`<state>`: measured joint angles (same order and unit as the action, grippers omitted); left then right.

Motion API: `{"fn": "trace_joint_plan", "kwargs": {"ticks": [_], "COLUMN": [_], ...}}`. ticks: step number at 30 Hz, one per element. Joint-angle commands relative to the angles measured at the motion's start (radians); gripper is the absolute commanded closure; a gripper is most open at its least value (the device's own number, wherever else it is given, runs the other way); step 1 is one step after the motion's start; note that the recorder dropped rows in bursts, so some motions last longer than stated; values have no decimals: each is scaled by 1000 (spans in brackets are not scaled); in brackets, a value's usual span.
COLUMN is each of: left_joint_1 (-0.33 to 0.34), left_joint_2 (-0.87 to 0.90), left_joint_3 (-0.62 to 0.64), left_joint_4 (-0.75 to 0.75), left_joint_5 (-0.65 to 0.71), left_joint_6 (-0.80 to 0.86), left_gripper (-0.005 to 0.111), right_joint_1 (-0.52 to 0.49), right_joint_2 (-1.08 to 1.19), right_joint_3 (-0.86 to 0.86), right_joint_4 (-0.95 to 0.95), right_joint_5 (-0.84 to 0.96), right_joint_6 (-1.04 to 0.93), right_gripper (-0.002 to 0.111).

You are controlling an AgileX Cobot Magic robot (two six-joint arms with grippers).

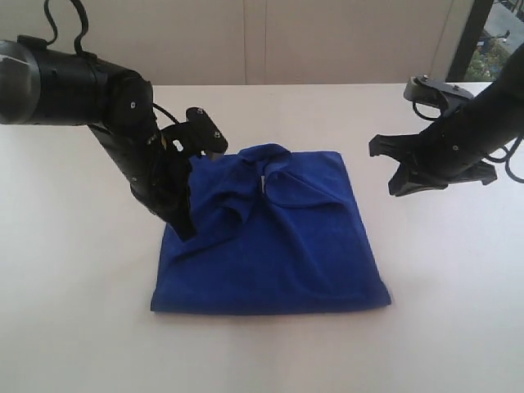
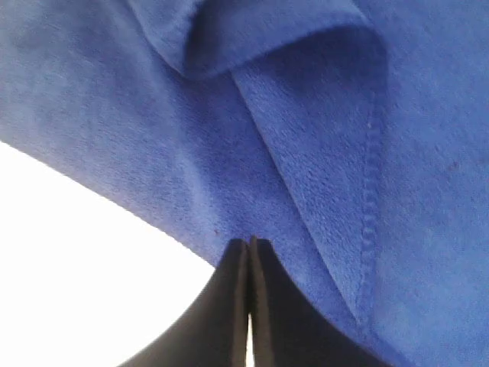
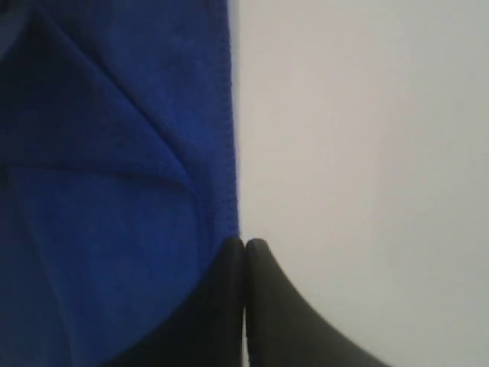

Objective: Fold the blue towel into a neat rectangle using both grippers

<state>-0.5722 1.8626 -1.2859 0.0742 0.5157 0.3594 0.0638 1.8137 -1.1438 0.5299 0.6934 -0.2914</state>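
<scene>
The left gripper [image 2: 249,245], jaws pressed together, hovers over the blue towel [image 1: 278,246] at its 9 o'clock edge. Its tips are above the cloth, but whether any terry is pinched cannot be told. The towel lies mid-table [image 1: 74,327], rumpled toward 11 o'clock, with a pale tag [image 1: 262,182] barely legible. At 2 o'clock the right gripper [image 3: 244,246], jaws together and empty, sits just off the edge.

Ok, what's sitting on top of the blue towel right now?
Nothing separate lies on the blue towel: only its own bunched folds toward the far edge. The shut left gripper hovers over its left side. Whatever is under those folds is covered.
</scene>
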Motion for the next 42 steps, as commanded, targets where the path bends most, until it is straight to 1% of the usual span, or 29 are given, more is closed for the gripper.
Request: {"fn": "trace_joint_plan", "kwargs": {"ticks": [1,3,4,6,7,9,12,14,16,24,26,30,32,38,41,42], "left_joint_1": [2,2,2,5,12,46,109,133,142,142,142,142,142,142,142,142], "left_joint_2": [-18,-18,-18,-18,-18,-18,-18,-18,-18,-18,-18,-18,-18,-18,-18,-18], "left_joint_3": [-43,-88,-106,-174,-184,-192,-192,-192,-192,-192,-192,-192,-192,-192,-192,-192], "left_joint_4": [-5,-5,-5,-5,-8,-16,-40,-42,-42,-46,-46,-46,-46,-46,-51,-74], "left_joint_5": [9,50,70,156,168,178,259,291,299,297,297,297,295,284,268,258], "left_joint_6": [-163,-260,-282,-341,-348,-378,-390,-388,-384,-382,-382,-382,-382,-378,-341,-326], "left_gripper": [107,107,107,107,107,107,107,107,107,107,107,107,107,107,107,107], "right_joint_1": [5,43,66,139,154,189,224,243,257,269,269,269,269,262,234,221], "right_joint_2": [-6,3,16,64,79,121,151,163,178,222,222,218,209,177,154,144], "right_joint_3": [3,3,3,-1,-7,-34,-65,-75,-79,-81,-81,-81,-81,-81,-81,-81], "right_joint_4": [254,391,445,559,582,645,721,756,756,814,814,814,816,814,782,764], "right_joint_5": [-3,-37,-59,-126,-135,-135,-135,-159,-186,-210,-213,-201,-188,-204,-232,-234], "right_joint_6": [-191,-302,-339,-386,-389,-389,-381,-381,-381,-374,-374,-374,-374,-386,-428,-441], "right_gripper": [108,108,108,108,108,100,78,67,64,65,72,100,108,108,108,108]}}
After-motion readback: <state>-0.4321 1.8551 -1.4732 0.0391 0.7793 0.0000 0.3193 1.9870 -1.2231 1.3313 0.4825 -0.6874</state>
